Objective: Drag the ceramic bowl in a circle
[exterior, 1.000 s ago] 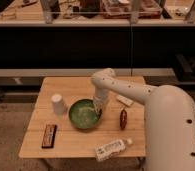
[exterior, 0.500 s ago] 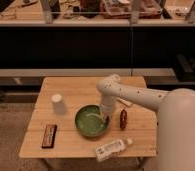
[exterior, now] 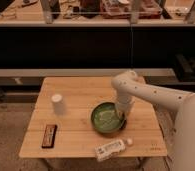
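The ceramic bowl [exterior: 107, 119], round, shallow and green with a paler inside, sits on the wooden table [exterior: 86, 90], right of centre and towards the front. My white arm reaches down from the right. The gripper [exterior: 123, 116] meets the bowl's right rim and is shut on it. The arm's wrist hides the fingers' tips and part of the rim.
A small white cup [exterior: 57, 104] stands left of the bowl. A dark flat bar [exterior: 49, 135] lies near the front left corner. A white bottle [exterior: 111, 148] lies on its side just in front of the bowl, near the table's front edge. Dark shelving runs behind.
The bowl has slid to the right and slightly forward across the table, with the gripper staying on its right rim. The cup, bar and bottle have not moved.
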Controlling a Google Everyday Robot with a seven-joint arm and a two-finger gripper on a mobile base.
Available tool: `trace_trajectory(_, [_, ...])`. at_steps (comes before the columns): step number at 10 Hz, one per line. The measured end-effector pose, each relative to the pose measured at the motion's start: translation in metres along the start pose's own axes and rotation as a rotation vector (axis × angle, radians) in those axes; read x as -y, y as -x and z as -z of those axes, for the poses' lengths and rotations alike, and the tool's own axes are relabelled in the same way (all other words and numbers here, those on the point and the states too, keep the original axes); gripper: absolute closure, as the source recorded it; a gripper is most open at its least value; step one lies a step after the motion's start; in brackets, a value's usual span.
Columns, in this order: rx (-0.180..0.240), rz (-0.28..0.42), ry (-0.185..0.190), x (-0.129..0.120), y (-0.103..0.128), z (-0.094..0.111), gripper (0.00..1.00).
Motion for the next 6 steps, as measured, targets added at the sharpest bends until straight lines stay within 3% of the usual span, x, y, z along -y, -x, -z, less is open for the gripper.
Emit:
trace_trajectory(3, [-0.006,-0.084,0.035,-0.021,-0.049,0.023,1.0])
trace_trajectory(6, [0.043,-0.138,0.068,-0.015,-0.107,-0.001,1.0])
